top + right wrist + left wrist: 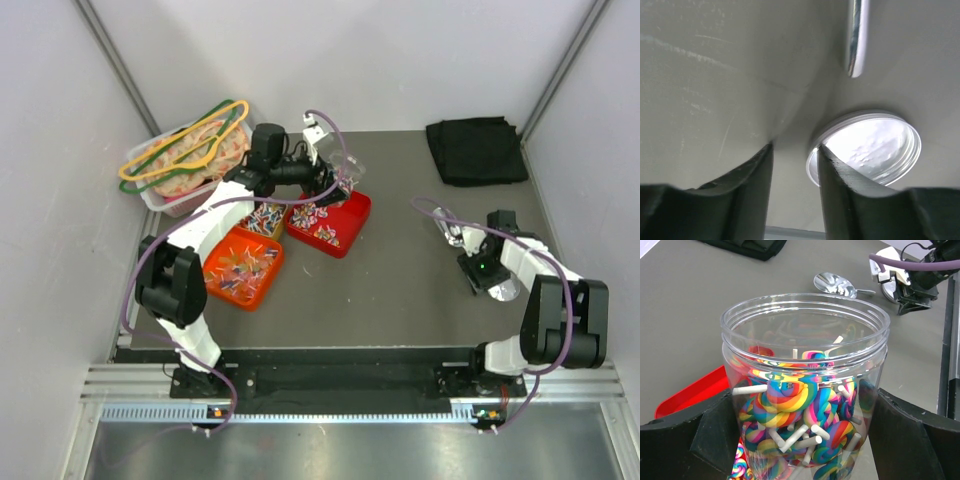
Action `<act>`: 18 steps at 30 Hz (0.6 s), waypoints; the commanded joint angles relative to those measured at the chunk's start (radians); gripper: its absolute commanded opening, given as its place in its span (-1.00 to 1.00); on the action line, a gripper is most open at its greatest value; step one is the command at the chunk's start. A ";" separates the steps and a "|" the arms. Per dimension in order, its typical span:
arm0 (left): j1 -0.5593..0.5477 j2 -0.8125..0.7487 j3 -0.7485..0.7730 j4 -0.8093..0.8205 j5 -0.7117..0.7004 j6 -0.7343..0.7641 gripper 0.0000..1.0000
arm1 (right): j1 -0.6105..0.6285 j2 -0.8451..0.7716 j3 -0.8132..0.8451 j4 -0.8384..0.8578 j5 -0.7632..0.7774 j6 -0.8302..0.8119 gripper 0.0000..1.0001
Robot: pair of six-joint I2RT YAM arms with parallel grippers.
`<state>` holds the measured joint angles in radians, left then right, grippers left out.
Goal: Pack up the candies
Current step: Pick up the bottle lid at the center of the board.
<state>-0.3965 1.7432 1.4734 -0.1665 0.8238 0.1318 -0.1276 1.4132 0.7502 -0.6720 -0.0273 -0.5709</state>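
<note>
A clear plastic jar (805,340) full of rainbow swirl candies (790,405) on white sticks sits between my left gripper's (800,440) black fingers (685,440), which are shut on its sides. From above, that gripper (335,180) holds the jar (330,160) over the red tray (352,215). More candies (240,265) lie in the orange tray (262,292). My right gripper (795,147) points down at the table, jaws narrowly apart with the near edge of a silver lid between them. Its right fingertip (821,149) touches the rim of the lid (875,145).
A metal spoon (445,225) lies just beyond the right gripper (488,272), its handle (856,35) above the lid. A folded black cloth (477,150) is at the back right. A clear bin (165,195) with coloured hangers (185,145) stands at the back left.
</note>
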 commanded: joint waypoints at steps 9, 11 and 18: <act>0.018 -0.071 0.018 0.062 0.040 -0.017 0.03 | 0.002 0.009 -0.016 0.009 -0.043 0.028 -0.87; 0.016 -0.070 0.021 0.059 0.038 -0.014 0.03 | 0.002 -0.014 0.011 -0.047 -0.091 0.039 -0.95; 0.021 -0.083 0.041 -0.002 0.040 0.046 0.03 | 0.008 -0.057 0.219 -0.326 -0.515 -0.021 -1.00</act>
<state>-0.3801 1.7412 1.4696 -0.1703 0.8330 0.1303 -0.1272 1.4017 0.8272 -0.8146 -0.2314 -0.5507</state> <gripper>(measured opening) 0.924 0.008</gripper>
